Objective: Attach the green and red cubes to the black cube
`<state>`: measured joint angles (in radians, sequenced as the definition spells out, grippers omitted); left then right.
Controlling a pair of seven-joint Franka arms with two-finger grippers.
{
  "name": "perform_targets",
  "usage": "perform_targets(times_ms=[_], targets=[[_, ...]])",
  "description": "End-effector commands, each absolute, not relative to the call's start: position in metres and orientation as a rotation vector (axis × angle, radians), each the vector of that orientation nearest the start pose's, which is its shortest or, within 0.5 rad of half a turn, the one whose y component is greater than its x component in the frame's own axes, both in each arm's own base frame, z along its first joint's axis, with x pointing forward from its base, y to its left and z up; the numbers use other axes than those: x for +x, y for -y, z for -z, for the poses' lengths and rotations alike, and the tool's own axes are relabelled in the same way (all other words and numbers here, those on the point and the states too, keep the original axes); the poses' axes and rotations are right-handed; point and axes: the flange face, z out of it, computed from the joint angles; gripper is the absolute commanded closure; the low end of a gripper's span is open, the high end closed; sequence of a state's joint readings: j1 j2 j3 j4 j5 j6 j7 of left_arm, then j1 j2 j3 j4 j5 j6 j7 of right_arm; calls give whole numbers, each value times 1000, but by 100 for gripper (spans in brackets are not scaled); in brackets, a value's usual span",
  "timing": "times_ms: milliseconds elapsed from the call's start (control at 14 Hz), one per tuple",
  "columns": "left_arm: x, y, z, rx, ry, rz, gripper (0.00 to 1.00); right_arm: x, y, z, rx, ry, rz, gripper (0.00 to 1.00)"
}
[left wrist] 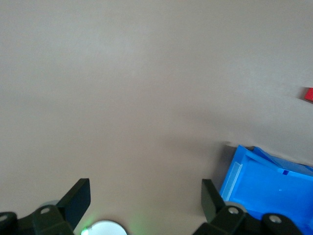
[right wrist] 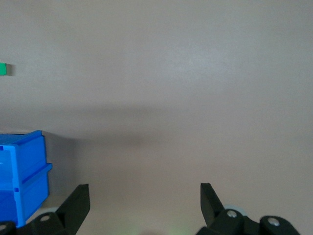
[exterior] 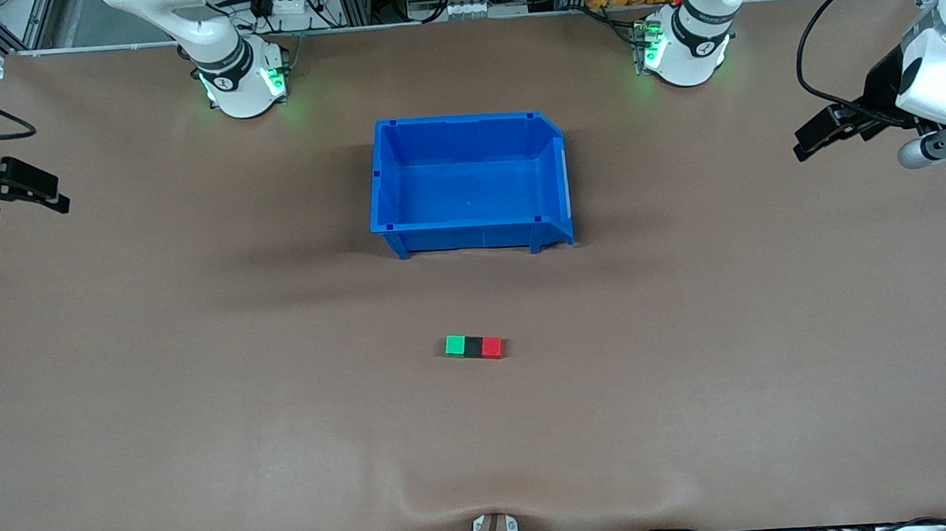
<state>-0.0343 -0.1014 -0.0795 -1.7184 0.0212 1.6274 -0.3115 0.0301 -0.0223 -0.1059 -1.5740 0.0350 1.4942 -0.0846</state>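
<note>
The green cube (exterior: 455, 346), black cube (exterior: 473, 347) and red cube (exterior: 491, 346) lie touching in one row on the table, black in the middle, nearer the front camera than the blue bin (exterior: 471, 237). My left gripper (exterior: 800, 145) hangs open and empty over the left arm's end of the table. My right gripper (exterior: 58, 200) hangs open and empty over the right arm's end. The left wrist view shows its open gripper (left wrist: 145, 196) and the red cube (left wrist: 309, 94) at the edge. The right wrist view shows its open gripper (right wrist: 145, 196) and the green cube (right wrist: 3, 69).
The blue bin stands empty in the middle of the table, between the arm bases and the cubes; its corner shows in the left wrist view (left wrist: 264, 181) and in the right wrist view (right wrist: 22, 171). The brown table cover (exterior: 199, 356) is bare around the cubes.
</note>
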Motion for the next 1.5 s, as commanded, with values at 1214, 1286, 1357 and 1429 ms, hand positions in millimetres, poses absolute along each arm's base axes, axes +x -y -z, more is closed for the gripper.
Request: perform_targets(times_ms=[1214,1286,1357,1429], targets=[[498,60,-660,-3088,99,60,0,539,61,-639,-3111,-88,-85,0],[496,59,-663,-3087,98,39,0,538,59,-640,-3111,-83,-85,0],[495,58,-662,-3086,98,27,0,538,59,-640,-3109,-85,-92,0],[495,57,-659,-3085,93,17,0,539,64,-638,-3109,-99,-89,0]])
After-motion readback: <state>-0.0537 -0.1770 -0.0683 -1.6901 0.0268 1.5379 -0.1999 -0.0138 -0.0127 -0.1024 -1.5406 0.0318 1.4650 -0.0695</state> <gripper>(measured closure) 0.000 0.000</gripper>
